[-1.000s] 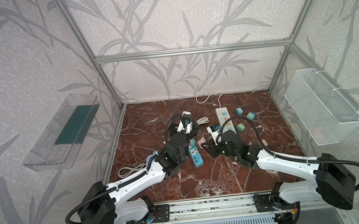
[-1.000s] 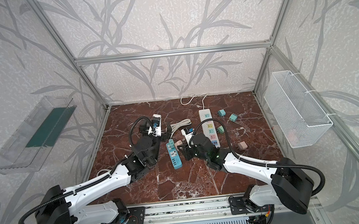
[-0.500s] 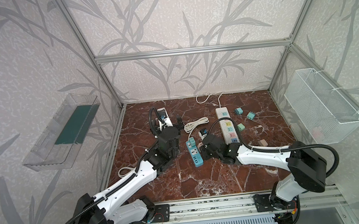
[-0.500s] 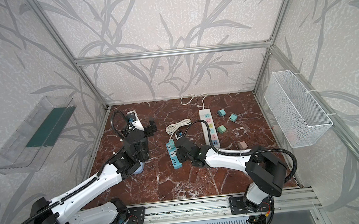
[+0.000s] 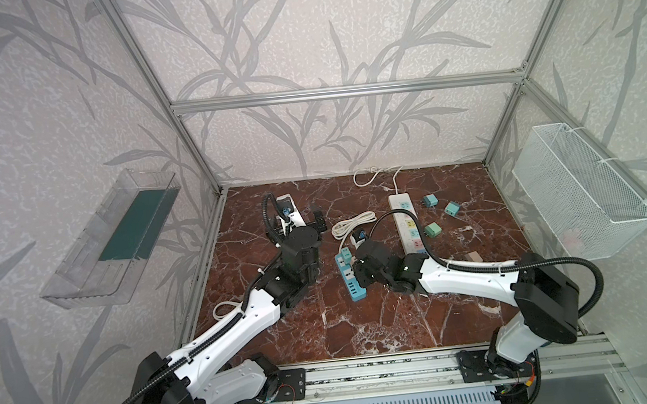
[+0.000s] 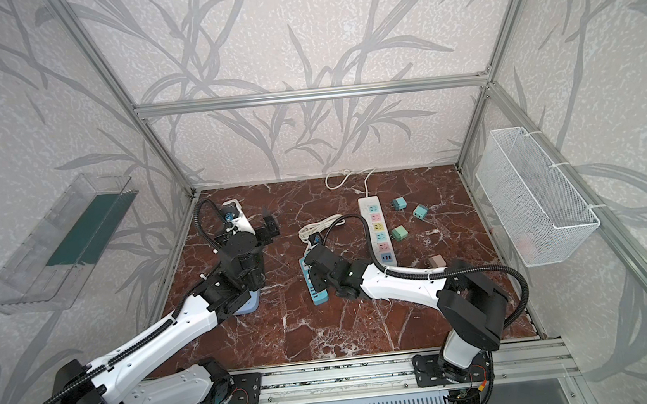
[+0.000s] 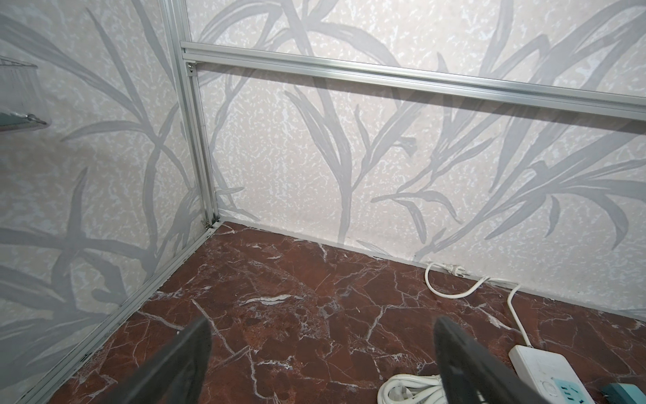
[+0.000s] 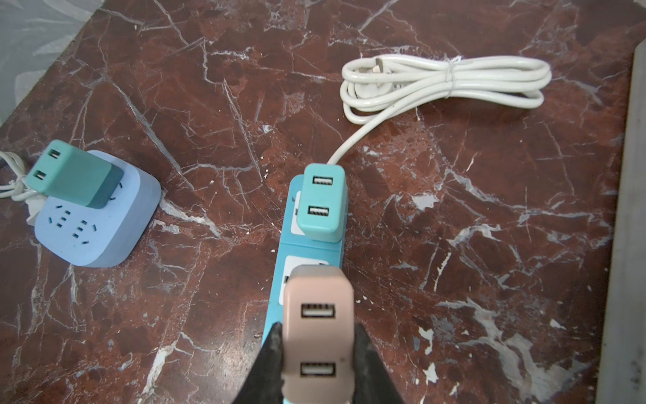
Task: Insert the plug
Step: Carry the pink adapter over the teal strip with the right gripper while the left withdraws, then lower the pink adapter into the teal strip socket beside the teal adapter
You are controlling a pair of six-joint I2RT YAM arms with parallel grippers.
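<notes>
Pink plug, being gripped at its sides by the right end effector, is sitting over the blue power strip just 6 o'clock of a seated teal plug, while the left end effector is hanging spread wide and empty above the desk at 10 o'clock.

You are looking at two arms, the left arm and right arm, each wearing white shells between black joint blocks. Black ribbed hoses are looping along them. The left hand and right hand are showing dark, tapering fingers.
</notes>
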